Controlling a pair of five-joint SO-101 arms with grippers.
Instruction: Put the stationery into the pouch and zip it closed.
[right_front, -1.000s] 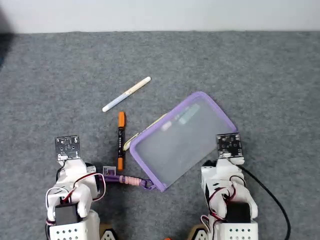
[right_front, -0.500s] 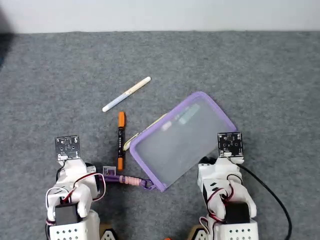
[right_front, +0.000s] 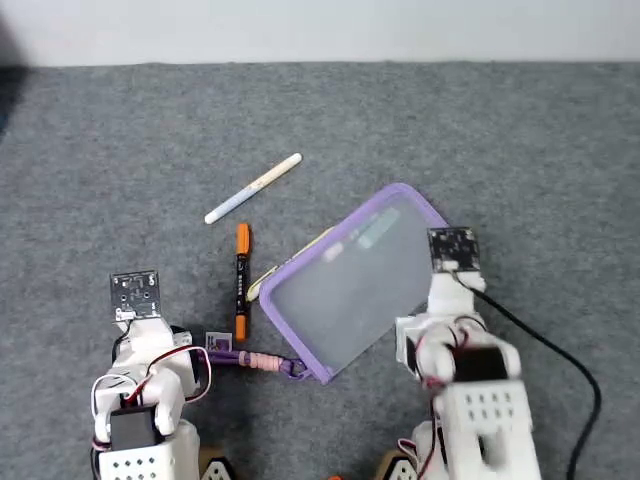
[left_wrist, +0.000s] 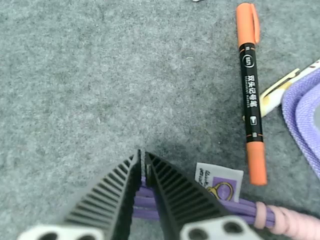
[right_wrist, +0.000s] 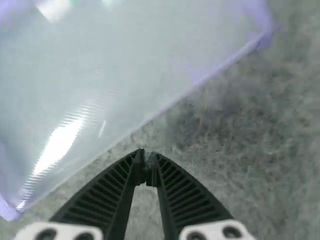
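A clear pouch with purple trim lies tilted in the middle of the grey carpet. A pale pen lies along its back left edge, partly under it. An orange marker lies beside the pouch's left end, and a white and blue pen lies farther back. My left gripper is shut low over the carpet, with the pouch's purple strap running under its jaws; the orange marker is just ahead. My right gripper is shut over the carpet next to the pouch's near edge.
A small white tag hangs on the strap beside my left gripper. The left arm and the right arm stand at the front edge. Open carpet spreads behind and to both sides of the pouch.
The right arm has lifted and swung forward toward the pouch's right corner. The left arm, pouch and pens have stayed put.
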